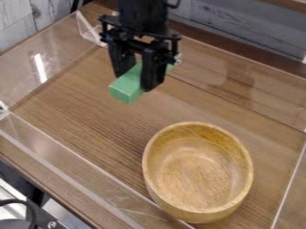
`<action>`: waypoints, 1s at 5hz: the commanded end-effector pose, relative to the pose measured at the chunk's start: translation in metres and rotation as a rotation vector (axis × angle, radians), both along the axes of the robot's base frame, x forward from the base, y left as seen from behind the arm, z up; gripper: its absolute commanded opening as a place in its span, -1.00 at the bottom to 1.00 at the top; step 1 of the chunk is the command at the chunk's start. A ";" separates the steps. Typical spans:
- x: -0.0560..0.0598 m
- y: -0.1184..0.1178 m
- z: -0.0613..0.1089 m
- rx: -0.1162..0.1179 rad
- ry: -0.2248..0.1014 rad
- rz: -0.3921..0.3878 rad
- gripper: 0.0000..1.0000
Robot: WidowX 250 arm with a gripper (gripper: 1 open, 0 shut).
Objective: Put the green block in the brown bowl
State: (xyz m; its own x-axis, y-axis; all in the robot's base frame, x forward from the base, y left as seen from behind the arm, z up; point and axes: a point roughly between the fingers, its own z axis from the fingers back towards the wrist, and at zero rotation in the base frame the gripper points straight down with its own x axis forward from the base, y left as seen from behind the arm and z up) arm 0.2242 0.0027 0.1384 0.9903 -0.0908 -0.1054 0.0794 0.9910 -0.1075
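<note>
My gripper (139, 79) hangs above the wooden table, pointing straight down, its black fingers (155, 72) shut on the green block (129, 88). The block is a small bright-green bar held clear of the table surface, tilted, its lower left end sticking out below the fingers. The brown bowl (199, 170) is a large round light-wood bowl standing at the front right of the table, below and to the right of the held block. Nothing lies inside the bowl.
A clear plastic wall (48, 54) rims the table on the left and front edges. A grey plank wall (239, 22) runs along the back. The wooden table top (72, 116) stretches left of the bowl.
</note>
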 end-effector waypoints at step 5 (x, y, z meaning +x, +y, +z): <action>-0.025 -0.084 0.004 0.001 -0.069 -0.016 -1.00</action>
